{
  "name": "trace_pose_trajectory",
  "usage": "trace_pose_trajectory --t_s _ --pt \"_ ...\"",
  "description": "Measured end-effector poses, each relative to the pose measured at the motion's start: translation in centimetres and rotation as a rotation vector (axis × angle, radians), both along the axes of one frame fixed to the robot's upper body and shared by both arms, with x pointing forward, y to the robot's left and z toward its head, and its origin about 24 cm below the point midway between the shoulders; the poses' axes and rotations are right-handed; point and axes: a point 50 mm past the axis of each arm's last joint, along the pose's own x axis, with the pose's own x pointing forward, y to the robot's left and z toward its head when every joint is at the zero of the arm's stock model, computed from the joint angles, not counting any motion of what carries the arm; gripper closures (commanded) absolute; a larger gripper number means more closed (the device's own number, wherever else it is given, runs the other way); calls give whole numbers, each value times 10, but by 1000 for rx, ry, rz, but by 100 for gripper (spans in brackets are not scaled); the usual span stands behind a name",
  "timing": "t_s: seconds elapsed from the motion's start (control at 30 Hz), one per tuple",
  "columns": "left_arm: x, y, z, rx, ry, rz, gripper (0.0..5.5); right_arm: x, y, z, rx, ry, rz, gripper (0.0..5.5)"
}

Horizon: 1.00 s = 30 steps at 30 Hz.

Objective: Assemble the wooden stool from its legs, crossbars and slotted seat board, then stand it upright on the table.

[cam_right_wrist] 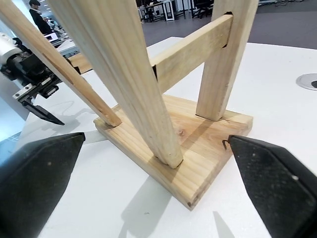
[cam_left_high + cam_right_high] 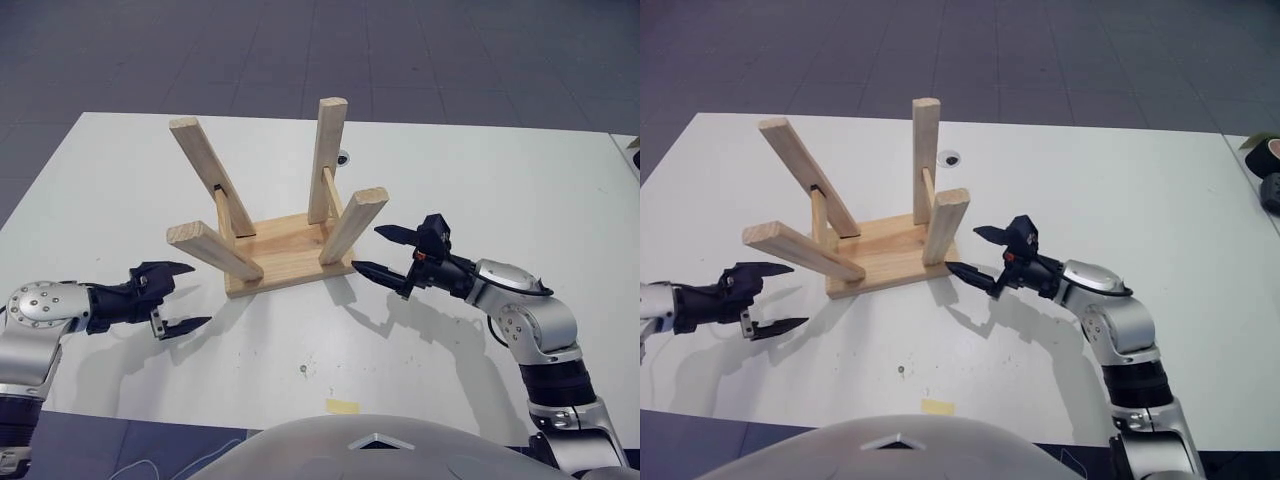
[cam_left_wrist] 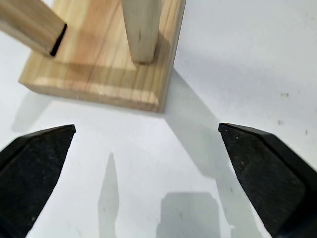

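The wooden stool (image 2: pixel 275 225) lies upside down on the white tabletop (image 2: pixel 480 160), between the two grippers and a little beyond their fingertips. Its slotted seat board (image 2: pixel 285 258) rests flat on the tabletop, and its four legs (image 2: pixel 325 158) rise from it, splaying outward. A crossbar (image 2: pixel 236 214) joins the pair of legs on the left gripper's side, and another (image 2: pixel 331 192) joins the pair on the right gripper's side. The left gripper (image 2: pixel 197 295) hovers low over the tabletop with its two dark fingers spread wide and nothing between them; the near left corner of the seat board sits just ahead of its fingertips, apart from them. The right gripper (image 2: pixel 367 248) is also wide open and empty, its fingertips just beside the near right leg (image 2: pixel 353 224) and that corner of the board. Past the stool from both grippers, a small round fitting (image 2: pixel 343 157) is set in the tabletop. A yellow scrap (image 2: pixel 342 406) lies at the near edge, behind the grippers.
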Motion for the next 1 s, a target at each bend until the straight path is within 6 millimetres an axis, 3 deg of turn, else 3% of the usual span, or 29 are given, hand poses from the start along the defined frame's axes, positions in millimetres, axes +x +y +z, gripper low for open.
trace_pose_trajectory --t_s 0.1,0.17,0.33,0.47,0.7,0.8,1.0 --pt "19 -27 10 -128 -86 -10 12 8 2 -4 -6 17 33 10" --pt "20 -38 7 -154 -84 -26 10 16 5 -4 6 27 71 31" --pt "12 -43 -15 -115 -9 -62 86 40 16 -4 -7 22 145 101" --pt "26 -49 -20 -117 -29 -66 149 49 16 -9 -27 32 164 162" --pt "34 -65 -25 -191 -58 -40 258 31 2 -10 -79 75 260 264" --pt "31 -69 -26 -210 -42 -48 307 13 14 -18 -40 128 326 308" --pt "25 -77 -19 -372 182 -17 394 -8 10 -13 3 135 289 345"
